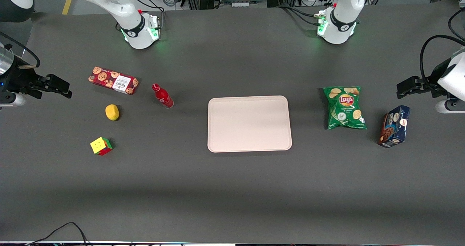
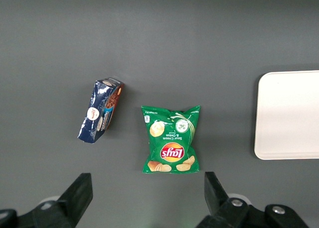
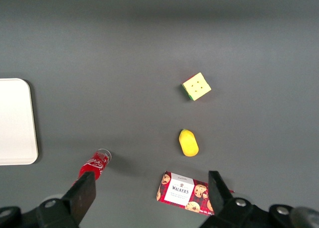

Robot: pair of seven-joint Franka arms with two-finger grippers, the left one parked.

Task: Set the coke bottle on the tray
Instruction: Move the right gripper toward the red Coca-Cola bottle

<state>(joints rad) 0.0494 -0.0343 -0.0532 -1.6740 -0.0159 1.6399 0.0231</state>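
The coke bottle [image 1: 162, 96] is a slim red bottle with a red cap, on the table between the red cookie box and the tray. It also shows in the right wrist view [image 3: 94, 166], partly covered by one finger. The tray [image 1: 249, 123] is a large pale pinkish rectangle lying flat with nothing on it; its edge shows as tray [image 3: 15, 121]. My gripper [image 1: 65, 89] hangs at the working arm's end of the table, well away from the bottle. The gripper [image 3: 152, 198] is open, its fingers wide apart and holding nothing.
A red cookie box [image 1: 113, 80], a yellow lemon-like object [image 1: 112, 112] and a colour cube [image 1: 101, 146] lie between my gripper and the bottle. A green chip bag [image 1: 344, 107] and a dark blue box [image 1: 395, 126] lie toward the parked arm's end.
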